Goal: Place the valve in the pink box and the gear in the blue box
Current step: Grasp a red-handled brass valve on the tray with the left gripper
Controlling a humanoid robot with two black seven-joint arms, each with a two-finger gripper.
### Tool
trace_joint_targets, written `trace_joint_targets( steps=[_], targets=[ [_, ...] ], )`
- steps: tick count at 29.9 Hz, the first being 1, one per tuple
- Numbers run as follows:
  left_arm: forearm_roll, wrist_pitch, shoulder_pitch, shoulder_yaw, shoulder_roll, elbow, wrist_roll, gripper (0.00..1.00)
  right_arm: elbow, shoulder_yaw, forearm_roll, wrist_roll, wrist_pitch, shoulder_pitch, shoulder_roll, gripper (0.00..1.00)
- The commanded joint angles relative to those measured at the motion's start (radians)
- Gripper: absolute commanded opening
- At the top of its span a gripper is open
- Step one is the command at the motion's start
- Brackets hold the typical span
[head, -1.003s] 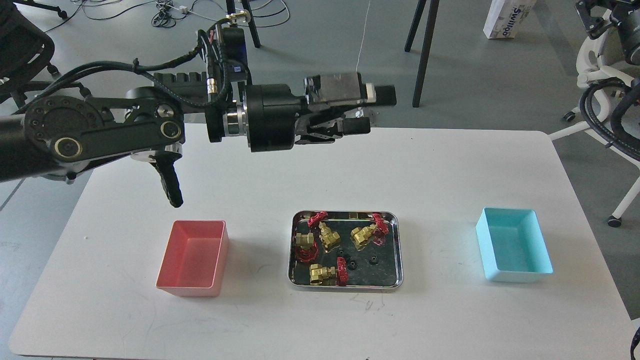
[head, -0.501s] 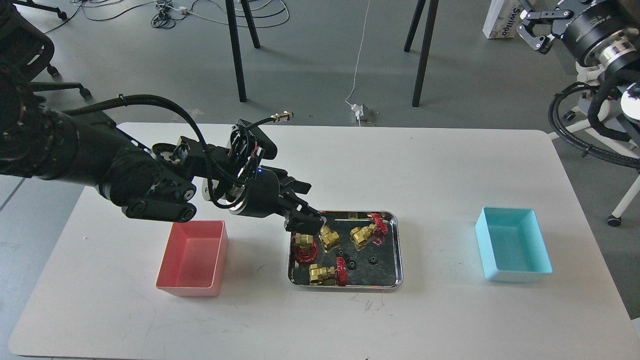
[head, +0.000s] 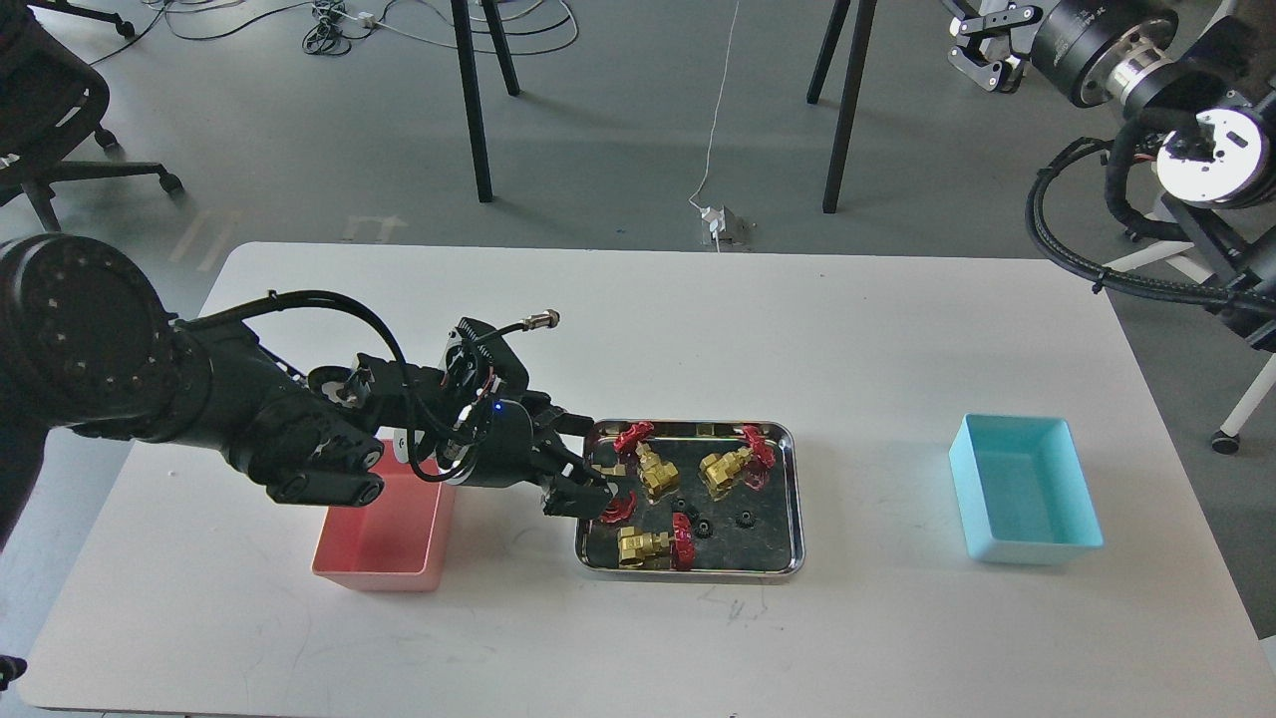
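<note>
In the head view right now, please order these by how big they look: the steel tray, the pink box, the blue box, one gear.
1. steel tray, largest.
2. pink box and blue box: similar; the left arm hides part of the pink one, so I do not rank them.
3. gear, by far the smallest.

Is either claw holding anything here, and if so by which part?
The left claw is open above the leftmost valve in the steel tray and holds nothing. The right claw holds nothing.

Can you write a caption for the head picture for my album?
Left claw reaches for a valve in the steel tray.
</note>
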Motion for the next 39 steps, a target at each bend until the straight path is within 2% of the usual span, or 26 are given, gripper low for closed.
trace_joint_targets(
  steps=[1, 5, 8, 11, 39],
  targets=[
    [0.009, 0.001, 0.037, -0.002, -0.011, 0.042, 0.0, 0.93, 0.001, 0.001, 0.001, 0.0, -0.001, -0.013, -0.008, 0.99],
    [0.009, 0.001, 0.066, -0.005, -0.017, 0.079, 0.0, 0.9, 0.002, 0.001, 0.001, 0.0, -0.003, -0.028, -0.01, 0.99],
    [0.009, 0.001, 0.083, -0.005, -0.018, 0.105, 0.0, 0.76, 0.002, 0.007, 0.001, 0.0, -0.004, -0.039, -0.01, 0.99],
    [0.018, 0.001, 0.097, -0.005, -0.018, 0.125, 0.0, 0.72, 0.002, 0.014, 0.002, 0.0, -0.006, -0.048, -0.01, 0.99],
    [0.035, 0.001, 0.137, -0.043, -0.029, 0.142, 0.0, 0.47, -0.001, 0.014, 0.002, 0.003, -0.008, -0.08, -0.01, 0.99]
  ],
)
